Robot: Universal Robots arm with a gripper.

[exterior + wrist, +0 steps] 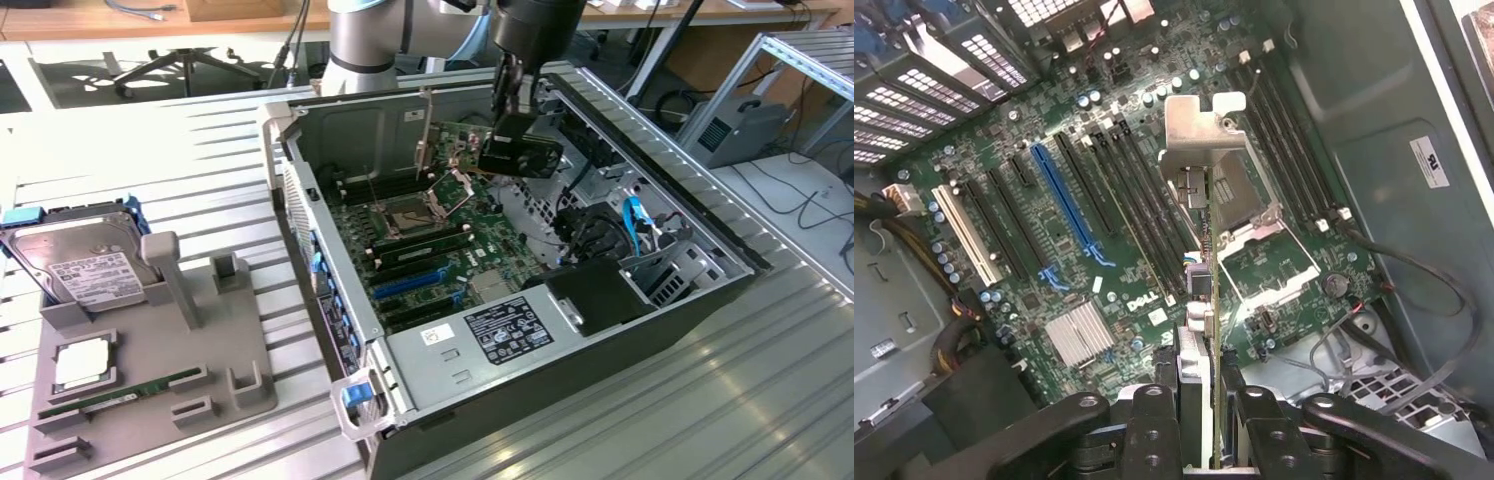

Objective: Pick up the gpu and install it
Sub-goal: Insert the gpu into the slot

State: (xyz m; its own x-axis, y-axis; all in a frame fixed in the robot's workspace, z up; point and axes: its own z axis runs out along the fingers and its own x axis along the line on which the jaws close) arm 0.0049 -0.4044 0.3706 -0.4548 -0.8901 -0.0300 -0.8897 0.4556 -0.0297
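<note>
The shiny metal worktop (pixel 747 400) held a big open computer case (pixel 350 130). A gray tray (pixel 200 350) sat beside it, on the exterior view's left.

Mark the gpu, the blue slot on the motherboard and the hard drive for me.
gpu (pixel 1204 122): wrist view, on its silver metal bracket.
blue slot (pixel 1066 203): wrist view, midway along its length.
hard drive (pixel 91 275): exterior view, on its white label.

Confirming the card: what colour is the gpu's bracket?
Silver; the bracket on the gpu shows best in the wrist view.
</note>
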